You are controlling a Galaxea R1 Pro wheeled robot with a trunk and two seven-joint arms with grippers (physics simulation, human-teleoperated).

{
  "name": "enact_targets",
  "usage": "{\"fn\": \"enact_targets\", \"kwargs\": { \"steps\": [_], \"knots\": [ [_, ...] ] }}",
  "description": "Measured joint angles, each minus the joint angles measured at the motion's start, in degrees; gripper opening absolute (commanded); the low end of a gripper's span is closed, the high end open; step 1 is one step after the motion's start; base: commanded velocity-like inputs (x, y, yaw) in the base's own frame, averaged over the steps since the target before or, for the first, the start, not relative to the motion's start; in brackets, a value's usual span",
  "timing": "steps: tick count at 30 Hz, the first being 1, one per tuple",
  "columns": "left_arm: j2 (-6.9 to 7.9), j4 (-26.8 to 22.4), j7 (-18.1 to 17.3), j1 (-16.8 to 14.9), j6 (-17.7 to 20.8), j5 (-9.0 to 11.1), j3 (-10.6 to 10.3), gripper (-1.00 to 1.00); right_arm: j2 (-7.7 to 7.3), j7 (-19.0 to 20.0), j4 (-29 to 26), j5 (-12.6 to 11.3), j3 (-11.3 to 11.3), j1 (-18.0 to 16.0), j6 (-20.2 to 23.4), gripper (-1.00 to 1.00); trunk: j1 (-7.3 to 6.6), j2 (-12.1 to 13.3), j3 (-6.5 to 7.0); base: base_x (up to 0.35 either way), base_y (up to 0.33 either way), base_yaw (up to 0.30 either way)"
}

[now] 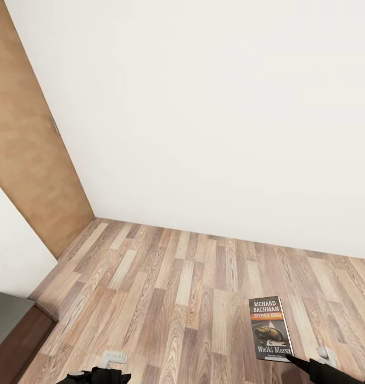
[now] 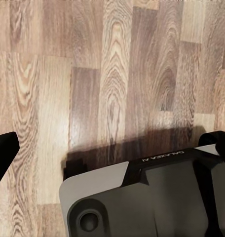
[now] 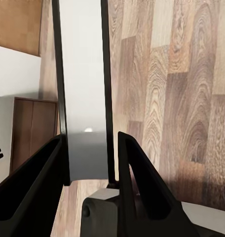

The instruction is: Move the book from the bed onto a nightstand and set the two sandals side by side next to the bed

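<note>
The book (image 1: 270, 329), cover up reading RICHARD BACHMAN, sits at lower right of my head view above the wood-plank floor (image 1: 166, 288). Its lower right corner meets the right gripper (image 1: 295, 362) at the frame's bottom edge. In my right wrist view the two dark fingers (image 3: 137, 173) clamp the book's (image 3: 82, 89) edge between them. Left gripper (image 2: 112, 148): fingertips wide apart at either side of its wrist frame, over bare floor.

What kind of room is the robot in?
Probably a room in a house, maybe a bedroom corner: there is a wood-plank floor, a plain white wall and a light brown wooden door. The right end effector holds a dark paperback book.
</note>
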Motion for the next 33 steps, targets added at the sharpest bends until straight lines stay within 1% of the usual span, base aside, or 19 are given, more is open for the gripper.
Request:
{"fn": "enact_targets", "kwargs": {
  "steps": [33],
  "knots": [
    [-0.06, 0.0, -0.03, 0.0, 0.0, 0.0, -0.02, 1.0, 0.0, 0.0, 0.0, 0.03, 0.01, 0.01, 0.0, -1.0, 0.0, 0.01, 3.02, 0.0, 0.0, 0.0]
  ]
}}
